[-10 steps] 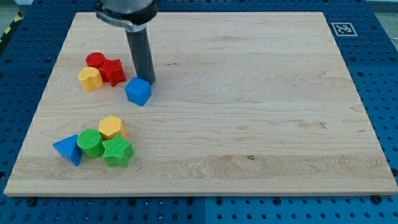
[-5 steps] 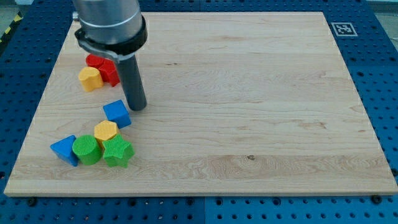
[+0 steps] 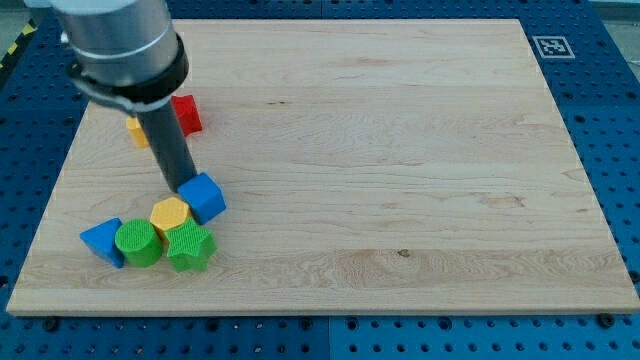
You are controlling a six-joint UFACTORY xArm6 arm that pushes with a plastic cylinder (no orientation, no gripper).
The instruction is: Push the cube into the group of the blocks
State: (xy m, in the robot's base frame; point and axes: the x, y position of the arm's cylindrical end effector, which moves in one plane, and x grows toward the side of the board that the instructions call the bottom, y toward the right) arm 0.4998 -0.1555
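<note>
A blue cube (image 3: 204, 197) sits at the lower left of the wooden board (image 3: 400, 150), touching a yellow hexagonal block (image 3: 169, 214). Below them lie a green star-shaped block (image 3: 189, 247), a green cylinder (image 3: 137, 243) and a blue triangular block (image 3: 102, 241), all close together. My tip (image 3: 184, 186) is at the cube's upper left edge, touching it. The rod and arm hide part of the upper group.
Near the view's upper left, a red block (image 3: 186, 113) and a yellow block (image 3: 136, 130) show beside the rod, partly hidden. A marker tag (image 3: 550, 45) sits at the board's top right corner.
My tip moved down and to the left. The blue cube went from near the upper group down to the lower group, now touching the yellow hexagonal block, which shifted slightly.
</note>
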